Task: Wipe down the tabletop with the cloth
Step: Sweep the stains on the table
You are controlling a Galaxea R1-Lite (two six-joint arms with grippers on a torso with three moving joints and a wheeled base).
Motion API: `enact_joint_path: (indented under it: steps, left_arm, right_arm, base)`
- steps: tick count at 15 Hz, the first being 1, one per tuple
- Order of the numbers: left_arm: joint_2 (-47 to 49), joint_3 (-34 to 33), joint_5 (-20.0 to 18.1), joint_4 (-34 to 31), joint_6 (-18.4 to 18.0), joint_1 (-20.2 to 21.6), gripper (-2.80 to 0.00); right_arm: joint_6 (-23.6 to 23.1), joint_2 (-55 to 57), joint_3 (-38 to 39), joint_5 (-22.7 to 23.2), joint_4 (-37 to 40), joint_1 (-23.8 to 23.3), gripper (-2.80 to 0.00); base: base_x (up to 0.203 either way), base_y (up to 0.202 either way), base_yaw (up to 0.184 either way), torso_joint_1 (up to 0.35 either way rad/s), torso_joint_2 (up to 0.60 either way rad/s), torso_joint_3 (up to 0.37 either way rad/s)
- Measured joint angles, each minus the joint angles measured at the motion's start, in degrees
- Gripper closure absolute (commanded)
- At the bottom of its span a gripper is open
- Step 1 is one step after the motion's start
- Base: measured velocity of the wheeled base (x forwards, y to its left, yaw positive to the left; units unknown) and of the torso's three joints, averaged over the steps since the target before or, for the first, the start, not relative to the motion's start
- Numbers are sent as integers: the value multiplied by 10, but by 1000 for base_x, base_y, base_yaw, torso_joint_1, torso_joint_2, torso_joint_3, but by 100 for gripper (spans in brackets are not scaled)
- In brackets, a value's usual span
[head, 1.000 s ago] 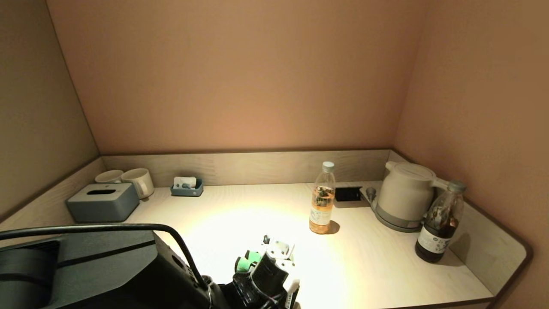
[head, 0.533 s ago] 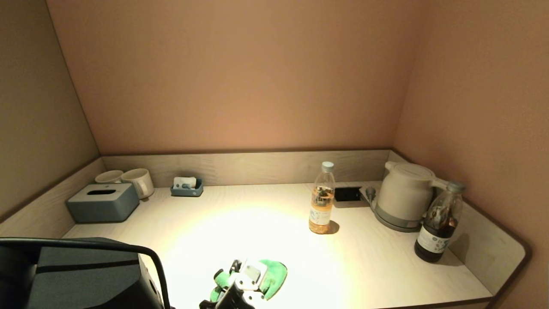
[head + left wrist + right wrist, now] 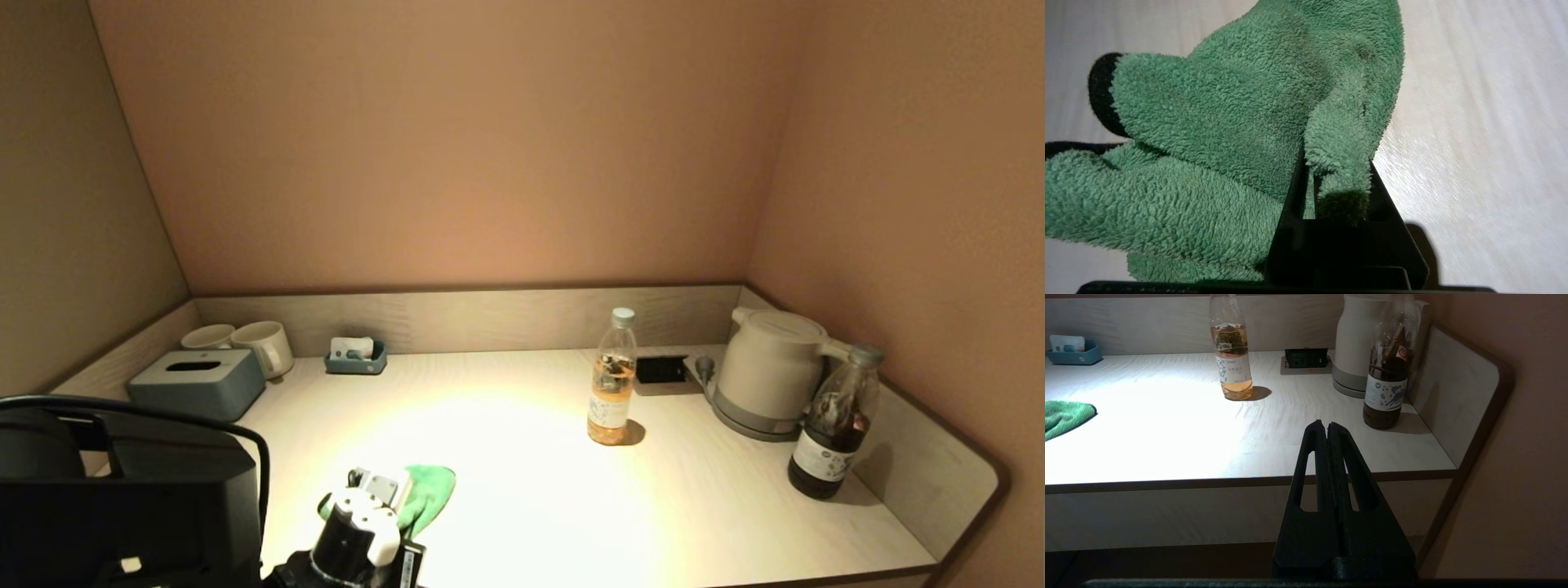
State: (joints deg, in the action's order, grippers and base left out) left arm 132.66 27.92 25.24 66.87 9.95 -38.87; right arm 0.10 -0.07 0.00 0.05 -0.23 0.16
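Nearest the robot, the left gripper sits low at about seven o'clock on the tabletop, clamped on the green microfibre cloth. The head view shows only a lobe of cloth spread on the wood just past the wrist. The left wrist view fills in the grip: a fold of the fleecy cloth is pinched between the black fingers, and the rest is bunched over them and resting on the pale wood.

The right gripper is out of the head view. Its own camera shows it off the front edge of the tabletop at about five o'clock, fingers pressed together with nothing between them, well apart from the cloth.

Farther in, at about one o'clock, stands a clear bottle of amber tea with a white cap; its label print is too small to read. At three o'clock, a dark drink bottle stands just beside a white electric kettle. The right wrist view reveals a pictorial label on that dark bottle and socket holes in the recessed power outlet. No writing is legible.

At ten o'clock lie a grey tissue box, two white mugs, and a small blue tray along the back wall.
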Motion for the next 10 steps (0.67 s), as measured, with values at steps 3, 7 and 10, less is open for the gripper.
enact_joint_path:
  steps: [3, 7, 10]
  left_arm:
    - [23, 82, 0, -7, -40, 55, 0]
    - [57, 233, 0, -76, -63, 81, 0]
    - [76, 329, 3, -156, -69, 56, 0]
  right_arm:
    - [0, 0, 0, 0, 0, 0, 0]
    - [0, 0, 0, 0, 0, 0, 0]
    - [0, 0, 0, 0, 0, 0, 0]
  base:
    - [0, 0, 0, 0, 0, 0]
    - [0, 0, 0, 0, 0, 0]
    - [0, 0, 0, 0, 0, 0]
